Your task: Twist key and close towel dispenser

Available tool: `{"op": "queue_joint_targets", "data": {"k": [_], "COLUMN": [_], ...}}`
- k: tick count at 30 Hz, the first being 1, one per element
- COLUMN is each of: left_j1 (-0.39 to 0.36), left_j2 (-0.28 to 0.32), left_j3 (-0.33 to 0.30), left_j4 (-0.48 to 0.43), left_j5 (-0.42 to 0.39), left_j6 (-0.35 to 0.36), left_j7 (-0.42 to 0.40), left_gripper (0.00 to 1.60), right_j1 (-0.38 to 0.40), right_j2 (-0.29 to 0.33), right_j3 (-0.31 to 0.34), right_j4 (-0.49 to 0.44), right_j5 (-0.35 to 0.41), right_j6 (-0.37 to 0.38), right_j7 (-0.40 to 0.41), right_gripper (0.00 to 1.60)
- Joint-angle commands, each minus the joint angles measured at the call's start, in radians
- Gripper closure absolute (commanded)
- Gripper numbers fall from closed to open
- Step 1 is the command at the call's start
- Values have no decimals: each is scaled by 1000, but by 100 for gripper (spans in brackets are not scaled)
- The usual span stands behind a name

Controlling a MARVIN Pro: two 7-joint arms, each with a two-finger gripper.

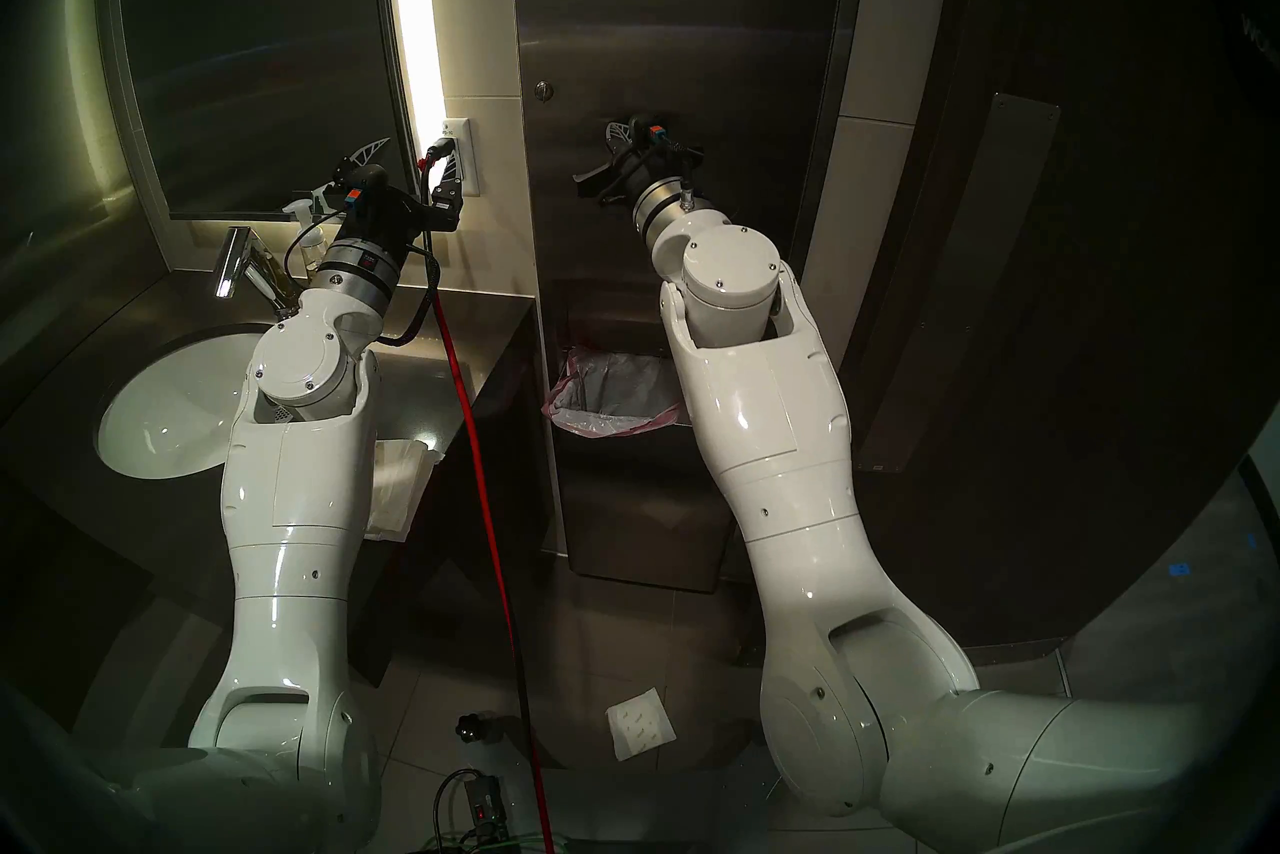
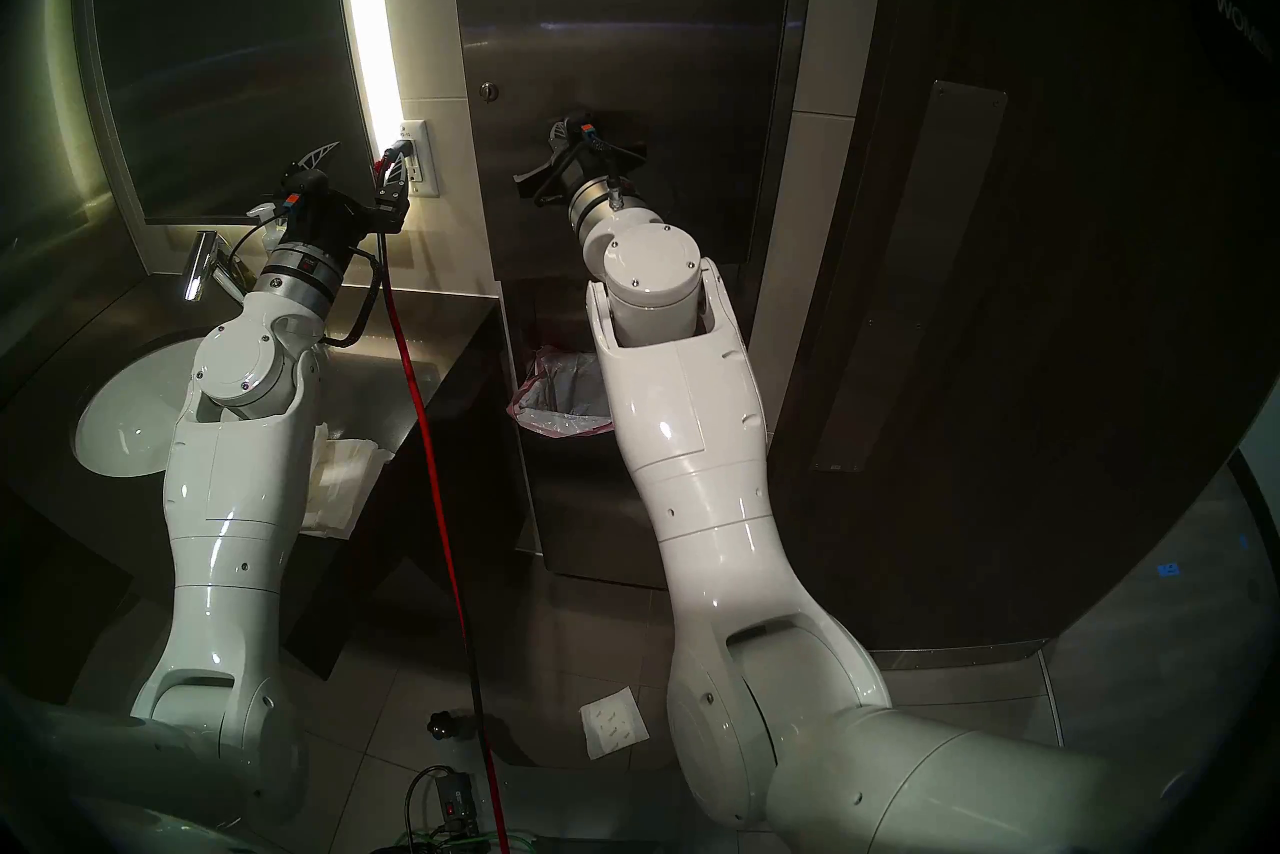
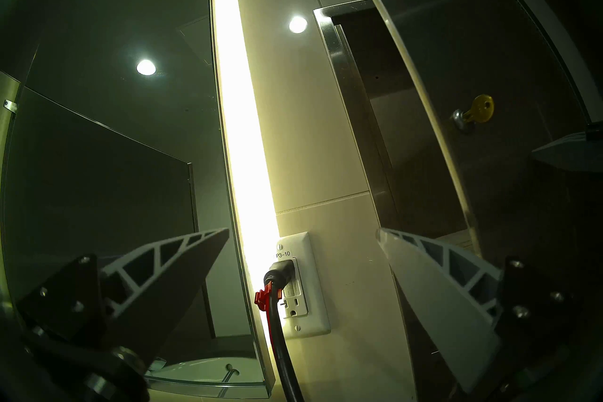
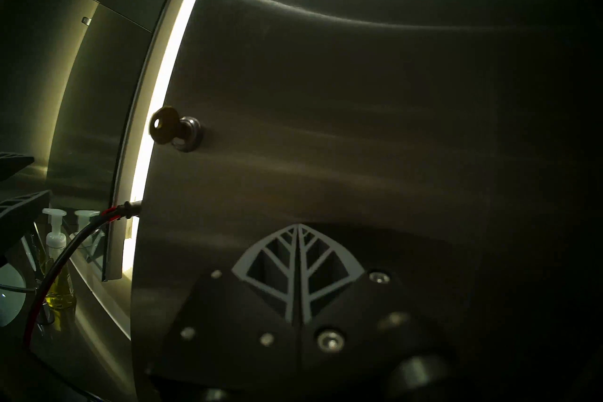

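The towel dispenser [image 1: 658, 35] is a tall brushed-steel wall cabinet with a pink-edged bin liner [image 1: 609, 395] at its lower opening. In the left wrist view its long door [image 3: 489, 58] stands slightly ajar from the frame at its left edge. The brass key [image 3: 479, 104] sticks out of the round silver lock [image 1: 545, 90]; it also shows in the right wrist view [image 4: 163, 130]. My right gripper [image 1: 613, 128] is shut and empty, its tips [image 4: 298, 225] against the door below and to the right of the lock. My left gripper [image 1: 409, 156] is open and empty by the wall outlet, left of the dispenser.
A red-and-black cable [image 1: 478, 485] runs from the wall outlet [image 3: 303, 287] down to the floor between my arms. A mirror [image 1: 256, 35], faucet [image 1: 235, 267], sink [image 1: 166, 409] and soap bottle [image 4: 58, 274] are on the left. A dark wood door with a push plate [image 1: 970, 277] is on the right.
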Motion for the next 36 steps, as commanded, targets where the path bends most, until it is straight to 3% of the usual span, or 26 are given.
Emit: {"op": "queue_joint_targets", "data": {"k": [1, 17, 36], "left_j1": [-11, -8, -7], "left_j2": [2, 2, 2], "left_j3": [0, 0, 0], "left_j4": [-8, -8, -9], "left_j5": [0, -2, -4], "left_j6": [-2, -3, -3], "left_j7": [0, 0, 0], "left_gripper": [0, 0, 0], "right_j1": [120, 268, 398], "right_j2": [-24, -42, -50], "right_j3": [22, 64, 119], "right_j4": [59, 234, 339], "right_j5": [-19, -59, -67], "right_j6": [17, 71, 116], "right_j7": [-29, -89, -126], "right_gripper": [160, 160, 160]}}
